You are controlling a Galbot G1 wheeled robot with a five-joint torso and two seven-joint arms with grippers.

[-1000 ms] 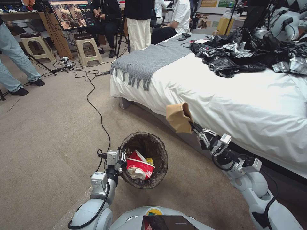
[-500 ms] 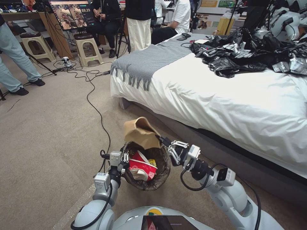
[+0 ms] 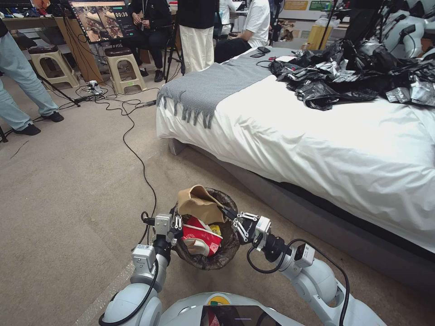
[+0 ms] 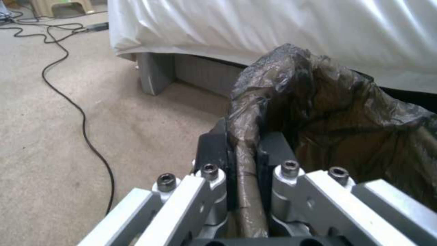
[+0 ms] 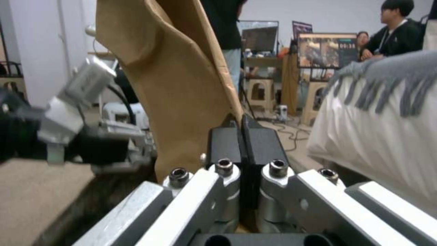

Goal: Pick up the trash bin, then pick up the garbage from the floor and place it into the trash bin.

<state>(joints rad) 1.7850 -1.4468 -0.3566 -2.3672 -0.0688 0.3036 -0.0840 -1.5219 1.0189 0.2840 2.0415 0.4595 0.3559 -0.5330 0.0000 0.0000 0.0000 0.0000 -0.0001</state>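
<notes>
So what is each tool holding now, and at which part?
Left tool: the trash bin, clamped at its bag-covered rim. Right tool: the tan paper piece, pinched at its edge.

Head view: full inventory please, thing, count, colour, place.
Round bin with dark brown bag liner: 1, held off the carpet
Tan paper piece: 1, above bin mouth
Red-and-white paper carton: 1, inside bin
Glossy black plastic sheets: heap, on bed
Grey fringed blanket: 1, on bed end
Beige plastic stools: 2, far left
Black cable: on carpet
Left gripper: clamped on bin rim
Right gripper: pinching tan paper
</notes>
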